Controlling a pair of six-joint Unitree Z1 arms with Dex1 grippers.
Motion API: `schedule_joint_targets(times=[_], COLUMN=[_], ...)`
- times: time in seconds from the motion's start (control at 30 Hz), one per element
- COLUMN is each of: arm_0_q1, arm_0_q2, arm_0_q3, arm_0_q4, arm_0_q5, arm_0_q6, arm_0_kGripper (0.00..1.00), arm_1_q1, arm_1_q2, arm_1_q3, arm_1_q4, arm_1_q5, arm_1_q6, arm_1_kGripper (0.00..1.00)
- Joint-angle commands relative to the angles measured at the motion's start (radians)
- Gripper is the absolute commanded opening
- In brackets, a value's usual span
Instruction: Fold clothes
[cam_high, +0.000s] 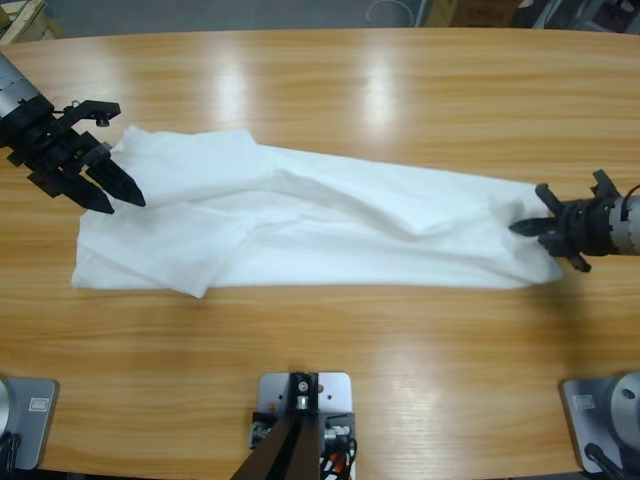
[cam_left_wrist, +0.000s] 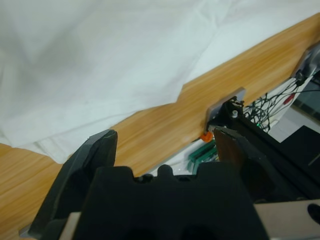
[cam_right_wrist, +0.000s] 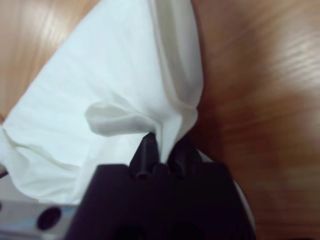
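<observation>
A: Right gripper (cam_right_wrist: 162, 145) first. Black jaws pinched together on a fold of the plain white cotton T-shirt (cam_right_wrist: 100, 95), cloth bunched right at the tips and running away ahead of them.

B: Agreed, clamped on the shirt's end. Left gripper (cam_left_wrist: 165, 137)?

A: Jaws apart, nothing between them. The shirt lies ahead of and above the tips in its wrist view, its edge near but not touching.

B: In the high view the left gripper (cam_high: 110, 180) sits at the shirt's opposite end, tips over the cloth edge. The shirt (cam_high: 300, 220) is stretched lengthwise between the two grippers on the long wooden table (cam_high: 330, 340), rumpled, one flap doubled over near the left gripper.

A: Step looks like dragging the shirt off to the right. My call: left should stay put with its jaws open, while right (cam_high: 530, 226) keeps tension so the cloth doesn't slump.

B: View differences?

A: Only the high view gives the whole shirt and both ends. Only the right wrist view shows the pinch itself. Left wrist view shows the gap between the open jaws, plus the table edge beyond them.
</observation>
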Motion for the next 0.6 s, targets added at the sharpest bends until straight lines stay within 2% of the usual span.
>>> schedule_joint_targets(times=[0.03,0.2,0.47,0.6], arm_0_q1=[0.007,0.006,0.006,0.006], arm_0_q2=[-0.003,-0.003,-0.005,-0.005], arm_0_q3=[0.028,0.028,0.028,0.026], arm_0_q4=[-0.004,-0.003,-0.003,-0.004], arm_0_q5=[0.012,0.011,0.011,0.011], arm_0_q6=[-0.009,-0.009,-0.010,-0.010], arm_0_kGripper=[0.757,0.757,0.757,0.757], arm_1_q1=[-0.109,-0.242,-0.455,-0.491], arm_1_q2=[-0.043,-0.009,0.046,0.062], arm_1_q3=[-0.215,-0.365,-0.525,-0.603], arm_1_q4=[0.326,0.496,0.644,0.713], arm_1_q5=[-0.076,-0.101,-0.126,-0.149], arm_1_q6=[-0.100,-0.194,-0.355,-0.399], arm_1_kGripper=[0.000,0.000,0.000,0.000])
